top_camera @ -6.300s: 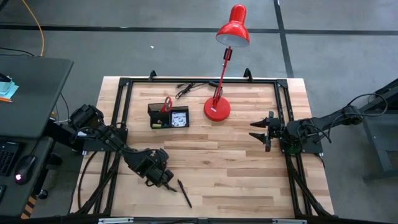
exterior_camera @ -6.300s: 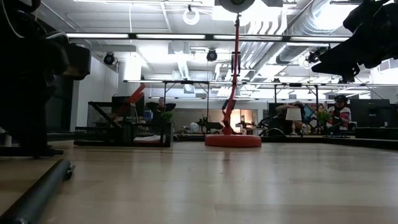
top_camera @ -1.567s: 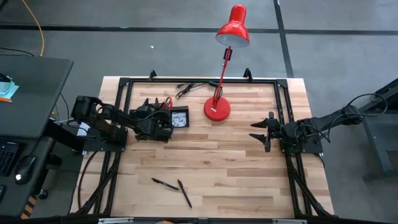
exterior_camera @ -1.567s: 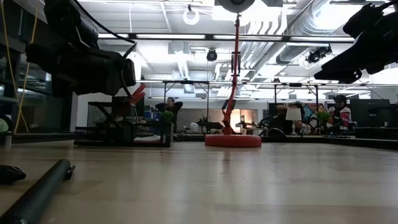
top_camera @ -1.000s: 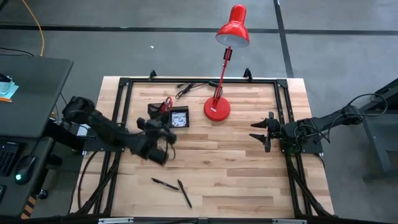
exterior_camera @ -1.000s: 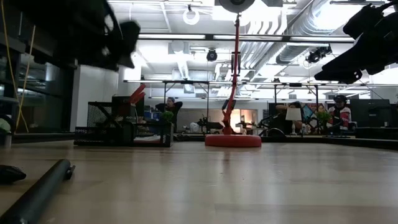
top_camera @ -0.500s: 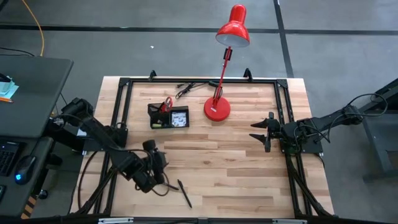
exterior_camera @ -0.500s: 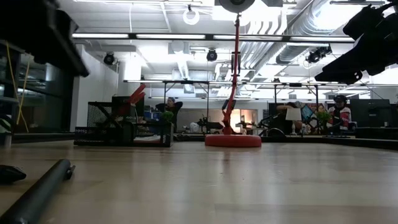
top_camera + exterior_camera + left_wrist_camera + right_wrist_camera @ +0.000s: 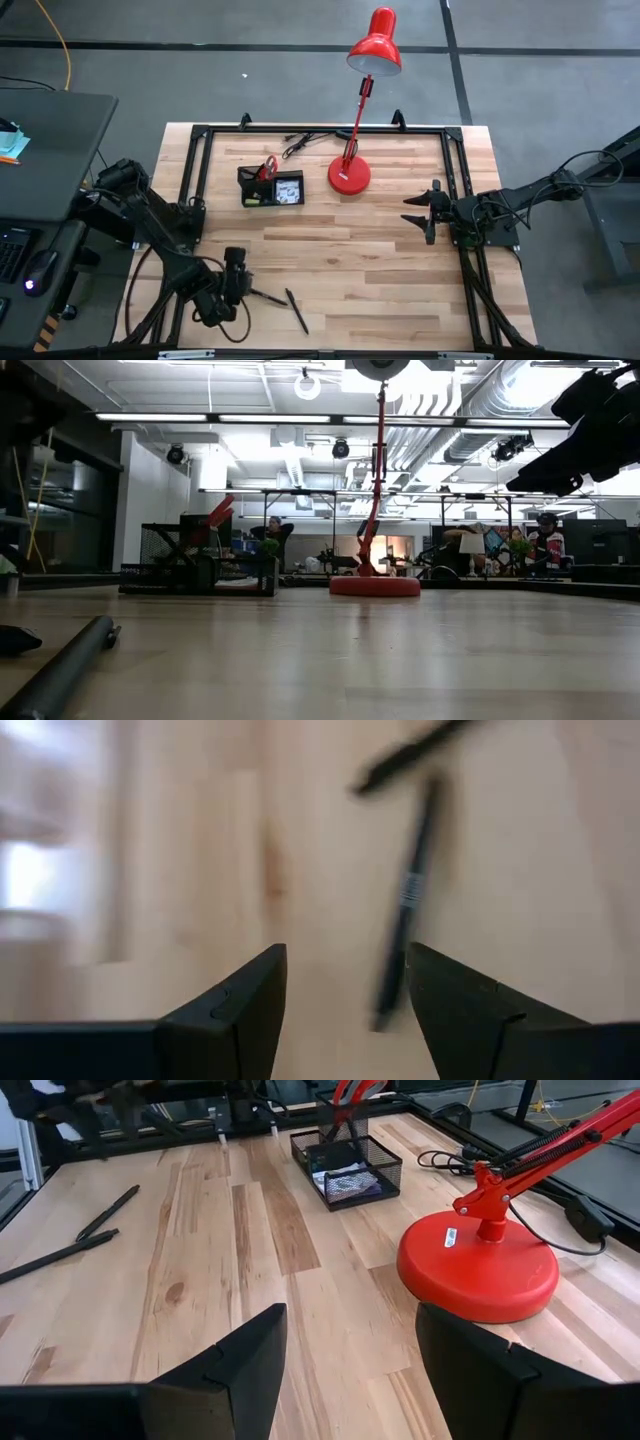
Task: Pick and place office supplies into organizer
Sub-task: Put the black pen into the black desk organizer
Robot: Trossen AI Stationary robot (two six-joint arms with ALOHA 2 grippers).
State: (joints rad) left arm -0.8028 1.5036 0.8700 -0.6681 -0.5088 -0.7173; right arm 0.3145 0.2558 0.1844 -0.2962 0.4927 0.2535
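Left gripper (image 9: 238,285) low over the near-left wooden tabletop (image 9: 380,260), fingers (image 9: 240,1010) apart, empty. Two thin black pens lie just beside it: one (image 9: 268,298) nearest, visible past the fingers in the wrist view (image 9: 405,915); the other (image 9: 297,310) a little farther right. Black mesh organizer (image 9: 271,187) sits well apart at the far side, red-handled scissors (image 9: 268,166) standing in it.

Step in hand, by judgement: reaching for the nearer pen. Next move calls for straddling its barrel, then closing.

Right gripper (image 9: 418,212) waits at the right edge, fingers (image 9: 240,1370) apart.
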